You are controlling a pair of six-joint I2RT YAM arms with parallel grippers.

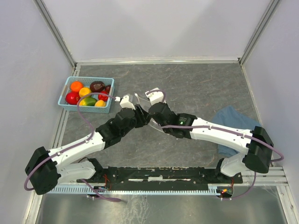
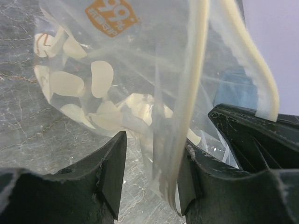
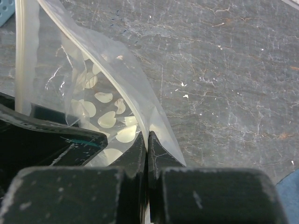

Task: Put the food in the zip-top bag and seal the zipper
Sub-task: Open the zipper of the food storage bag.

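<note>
The zip-top bag point(image 1: 142, 106) is held up off the table between both grippers, clear with pale slices of food inside. My right gripper point(image 3: 148, 136) is shut on a folded edge of the bag point(image 3: 88, 79). My left gripper point(image 2: 154, 144) is open, and the zipper point(image 2: 196, 70), a pale strip, hangs between its fingers close to the right finger point(image 2: 196, 182) without being pinched. Other food point(image 1: 87, 93), orange, red, yellow, green and dark purple pieces, lies in the basket at the far left, away from both grippers.
The light-blue perforated basket point(image 1: 63, 95) stands at the table's left edge. A blue cloth point(image 1: 233, 122) lies at the right, under my right arm. White walls close in the table on three sides.
</note>
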